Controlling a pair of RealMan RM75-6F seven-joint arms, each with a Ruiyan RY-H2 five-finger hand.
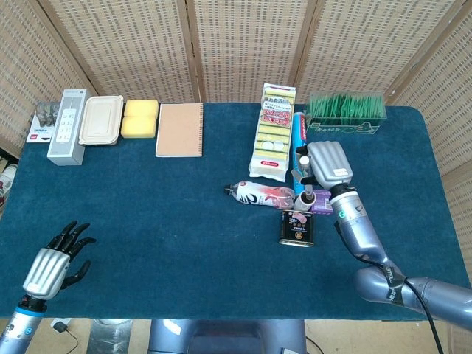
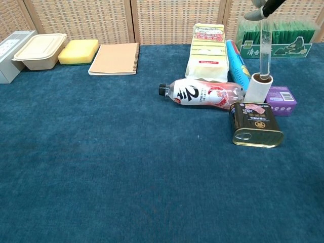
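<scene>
Test tube (image 2: pixel 264 50): I am pinching it upright in my right hand (image 1: pixel 329 165), its tip entering the cardboard roll (image 2: pixel 258 87). Risk: I could nudge the unsupported roll over; left hand (image 1: pixel 53 263) idling, fingers apart.

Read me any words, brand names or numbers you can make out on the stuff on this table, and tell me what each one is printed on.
"清香绿": green box, white characters; the third is uncertain.
Large dark brush character, illegible: lying bottle.
Red label, print too small: yellow pack.
Pink label, print blurred: tin can.
Purple box: text too small.
Blue pack: print unreadable.
Grey remote-like box: buttons only, nothing legible.
</scene>
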